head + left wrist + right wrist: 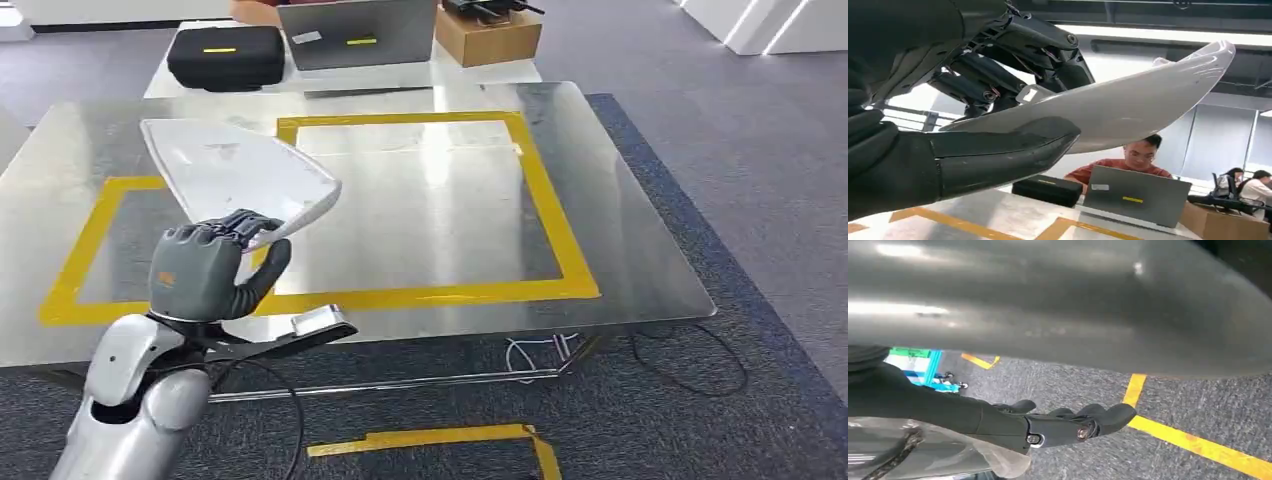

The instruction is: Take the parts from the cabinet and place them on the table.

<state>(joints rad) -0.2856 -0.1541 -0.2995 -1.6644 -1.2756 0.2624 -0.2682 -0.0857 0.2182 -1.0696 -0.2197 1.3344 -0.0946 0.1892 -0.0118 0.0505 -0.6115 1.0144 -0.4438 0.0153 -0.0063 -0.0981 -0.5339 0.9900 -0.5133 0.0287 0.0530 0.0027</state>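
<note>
Left hand [208,272] fingers visible on top of white part [240,180] – laptop [358,33] top cut by frame edge.

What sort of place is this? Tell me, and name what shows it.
Probably a robotics lab or workshop: a steel table marked with yellow tape, a laptop on a back bench, grey carpet.

Black case [226,55]; laptop [357,35]; cardboard box [488,37].

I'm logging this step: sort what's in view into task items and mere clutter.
Belongs to the job:
- white part, held by the left hand above the table
- metal table with yellow tape outline

Just lying about:
- black case
- laptop, with a person at it
- cardboard box
- cables on the carpet
</note>
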